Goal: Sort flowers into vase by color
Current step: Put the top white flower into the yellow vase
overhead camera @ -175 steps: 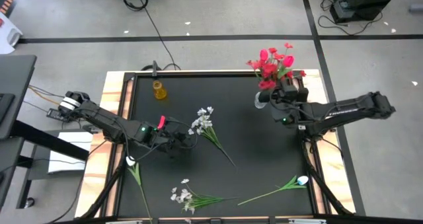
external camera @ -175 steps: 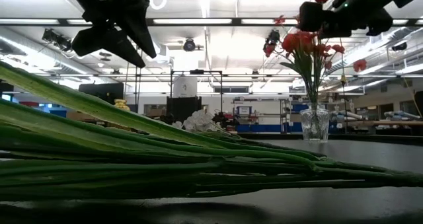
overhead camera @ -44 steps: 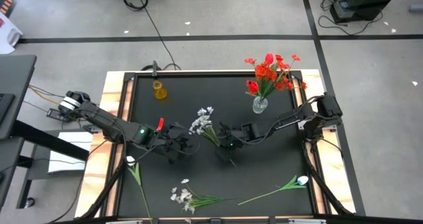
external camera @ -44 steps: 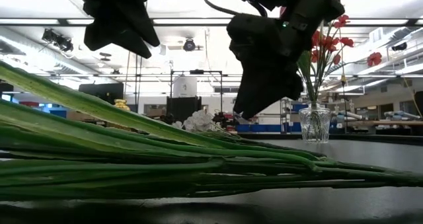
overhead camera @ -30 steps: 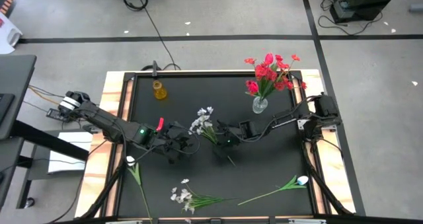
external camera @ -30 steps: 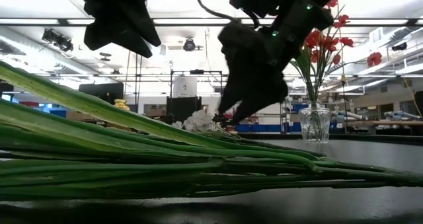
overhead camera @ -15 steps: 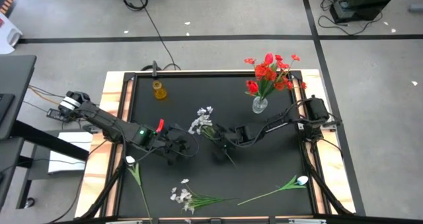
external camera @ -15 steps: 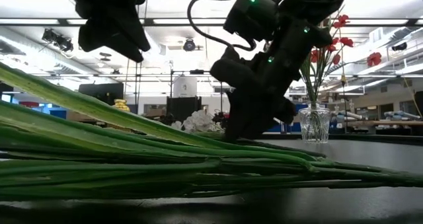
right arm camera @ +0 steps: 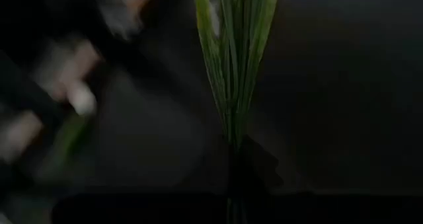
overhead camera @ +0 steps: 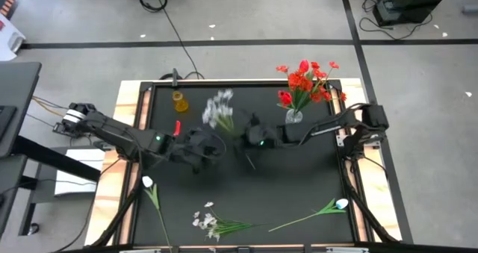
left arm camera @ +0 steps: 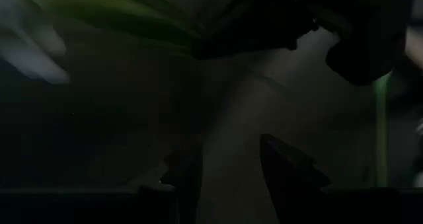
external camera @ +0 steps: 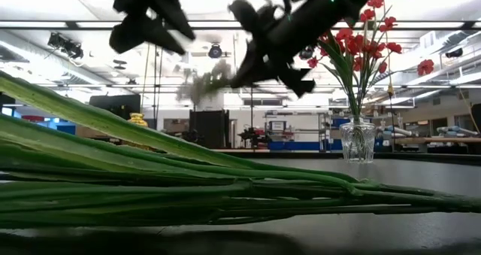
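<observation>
While I watch, right gripper (overhead camera: 240,137): clamped on white sprig (overhead camera: 218,108), left of glass vase (overhead camera: 293,117).
Left gripper (overhead camera: 211,150): fingers apart, empty.

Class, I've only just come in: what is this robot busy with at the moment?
The right end effector is shut on a white flower sprig and holds it above the middle of the black table. The left end effector hovers close beside it. Red flowers already stand in the glass vase. Three more stems lie near the front edge, and a small yellow vase waits at the back left.
</observation>
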